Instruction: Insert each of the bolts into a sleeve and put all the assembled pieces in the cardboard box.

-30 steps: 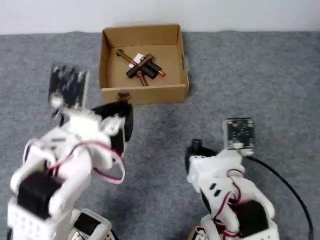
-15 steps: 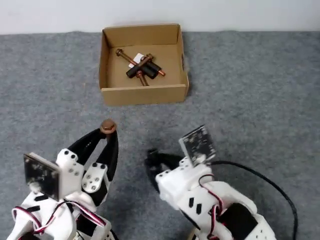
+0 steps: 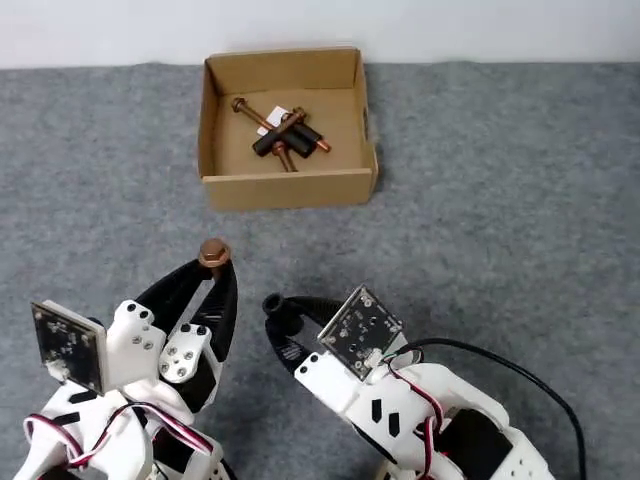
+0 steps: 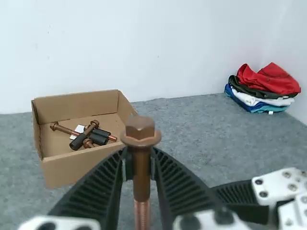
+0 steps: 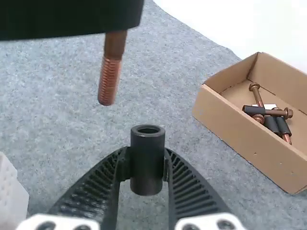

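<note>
Coppery metal bolt (image 4: pixel 139 158), matt black sleeve (image 5: pixel 147 158), cardboard box (image 3: pixel 287 187).

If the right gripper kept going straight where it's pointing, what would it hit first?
Probably the bolt held in the left gripper, just ahead of its sleeve; depth is unclear.

The bolt (image 4: pixel 140 139) is shiny copper-brown; the sleeve (image 5: pixel 147 155) is plain black; the left end effector (image 3: pixel 214 268) and the right end effector (image 5: pixel 147 167) are black, and their fingers (image 4: pixel 100 187) have a pattern of thin ridges; the left arm (image 3: pixel 140 335) and the right arm (image 3: pixel 400 405) are white, with red, white and black wires (image 3: pixel 414 393); the cardboard box (image 3: pixel 290 188) is light brown; the pieces (image 3: pixel 285 135) inside are copper and black; the worktop (image 3: pixel 500 200) is grey and speckled; the wall (image 4: pixel 144 38) is white; the pile of clothes (image 4: pixel 266 86) is red, dark green, white and blue.
</note>
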Controlling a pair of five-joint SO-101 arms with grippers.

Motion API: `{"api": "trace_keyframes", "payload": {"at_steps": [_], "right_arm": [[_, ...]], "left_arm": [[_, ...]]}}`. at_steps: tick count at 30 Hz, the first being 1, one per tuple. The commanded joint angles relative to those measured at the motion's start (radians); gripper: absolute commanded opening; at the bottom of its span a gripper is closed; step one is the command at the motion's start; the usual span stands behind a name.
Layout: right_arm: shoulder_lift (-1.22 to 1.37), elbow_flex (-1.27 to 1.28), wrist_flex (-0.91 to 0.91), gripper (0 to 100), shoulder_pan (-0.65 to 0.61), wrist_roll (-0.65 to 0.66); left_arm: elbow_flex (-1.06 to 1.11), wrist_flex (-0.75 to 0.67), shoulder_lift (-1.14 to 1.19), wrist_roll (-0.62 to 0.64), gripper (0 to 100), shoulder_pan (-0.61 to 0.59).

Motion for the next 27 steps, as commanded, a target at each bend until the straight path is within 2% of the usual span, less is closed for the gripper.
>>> {"api": "trace_keyframes", "payload": {"at_steps": [1,5,14,19,27], "right_arm": [[-0.002,-0.008,-0.025,0.8,-0.013,0.018],[-0.01,0.009,-0.028,0.8,-0.056,0.08],[-0.002,0.02,-0.071,0.8,-0.077,0.086],[-0.005,0.034,-0.071,0.8,-0.079,0.087],[-0.002,0.034,-0.111,0.8,-0.081,0.087]], "left_arm": [[-0.05,-0.032,-0.005,0.083,0,0.005],[-0.047,-0.032,-0.005,0.147,0,0.005],[-0.045,0.003,-0.003,0.19,0,0.005],[-0.042,0.008,-0.003,0.261,0,0.005],[0.036,-0.021,-0.005,0.267,0,0.006]]}}
